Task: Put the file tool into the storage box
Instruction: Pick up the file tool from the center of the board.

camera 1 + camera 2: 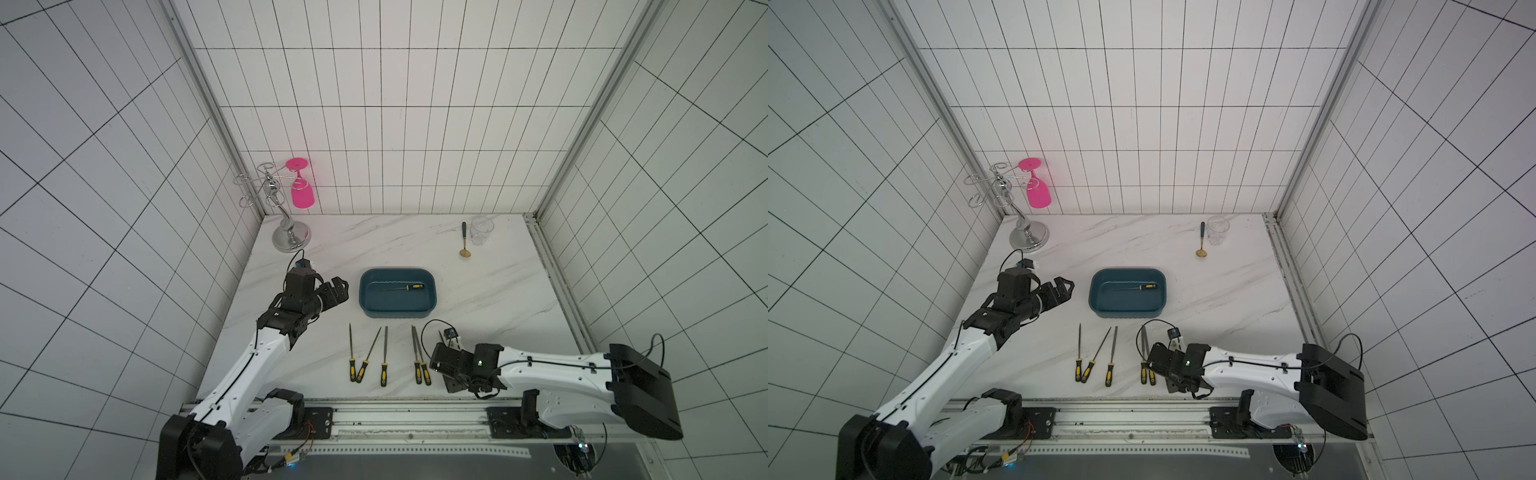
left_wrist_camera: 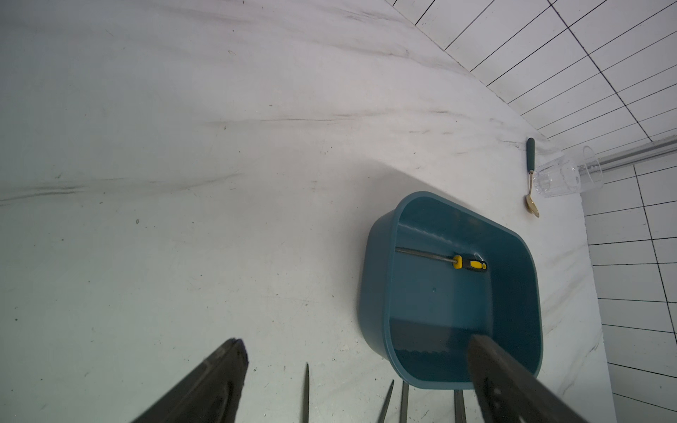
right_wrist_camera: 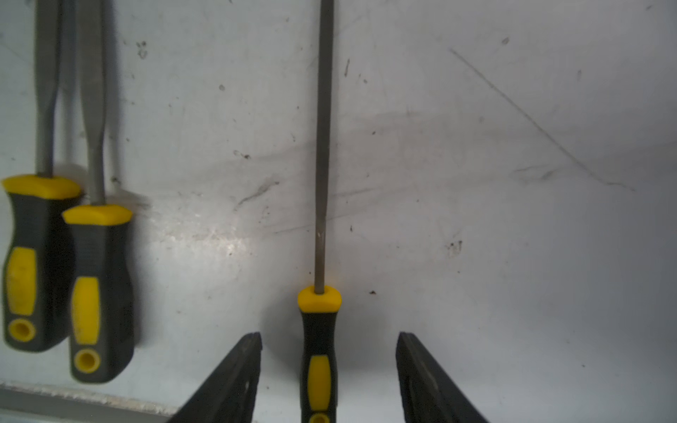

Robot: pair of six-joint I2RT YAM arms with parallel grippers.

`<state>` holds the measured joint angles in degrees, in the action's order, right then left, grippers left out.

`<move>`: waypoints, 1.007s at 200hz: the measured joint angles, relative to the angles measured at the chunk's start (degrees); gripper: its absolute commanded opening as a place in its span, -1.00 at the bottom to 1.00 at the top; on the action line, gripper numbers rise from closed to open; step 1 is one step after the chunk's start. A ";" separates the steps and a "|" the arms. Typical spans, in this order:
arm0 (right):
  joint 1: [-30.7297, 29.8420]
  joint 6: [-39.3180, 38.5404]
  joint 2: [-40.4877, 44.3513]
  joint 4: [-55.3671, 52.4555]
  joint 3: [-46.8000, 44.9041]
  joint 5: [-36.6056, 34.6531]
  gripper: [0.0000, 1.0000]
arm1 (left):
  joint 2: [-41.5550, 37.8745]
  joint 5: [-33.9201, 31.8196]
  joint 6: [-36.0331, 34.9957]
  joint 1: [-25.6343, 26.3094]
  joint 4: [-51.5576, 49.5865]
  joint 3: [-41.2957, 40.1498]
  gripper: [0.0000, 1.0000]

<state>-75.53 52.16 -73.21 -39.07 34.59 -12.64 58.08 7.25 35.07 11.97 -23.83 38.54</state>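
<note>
Yellow-and-black-handled grey steel file [image 3: 321, 219] flat on white marbled tabletop [image 3: 494, 238], handle between spread jaws of right gripper [image 3: 329, 340], untouched either side. Row of 5 similar files [image 1: 384, 353] alongside. Dark teal plastic storage box [image 1: 397, 314] beyond, apart, holding 1 matching file [image 1: 405, 286]. Left gripper [image 1: 341, 291] wide, empty, beside box.

You see storage box [image 1: 395, 314] dark teal; file [image 3: 321, 219] handle black-yellow, shaft grey; tabletop [image 1: 478, 299] white, grey-veined; goblet [image 1: 302, 195] pink.

No legible text or labels
</note>
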 measured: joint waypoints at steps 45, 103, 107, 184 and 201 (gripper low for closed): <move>-1.44 0.44 -1.31 0.92 -0.11 -0.07 0.00 | 0.22 -1.11 0.59 1.29 0.39 -0.17 0.96; -2.12 1.90 -0.57 2.47 -1.14 -0.11 -0.58 | -0.13 -1.88 1.16 3.13 0.44 -0.15 0.96; -2.12 2.21 -0.52 2.54 -1.18 -0.11 -0.63 | -0.26 -1.92 1.18 3.17 0.42 -0.13 0.96; -3.87 3.15 0.74 -1.03 -1.16 -1.92 -0.90 | -6.03 -3.19 1.33 3.37 -1.75 1.25 0.96; -4.46 2.56 3.30 -3.67 -0.39 -2.62 -0.91 | -8.46 -3.41 1.36 3.37 -1.97 1.40 0.97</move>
<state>-79.99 54.72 -69.91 -42.74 34.20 -15.27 49.63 3.84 36.42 15.33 -25.80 39.94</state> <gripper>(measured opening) 0.164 0.979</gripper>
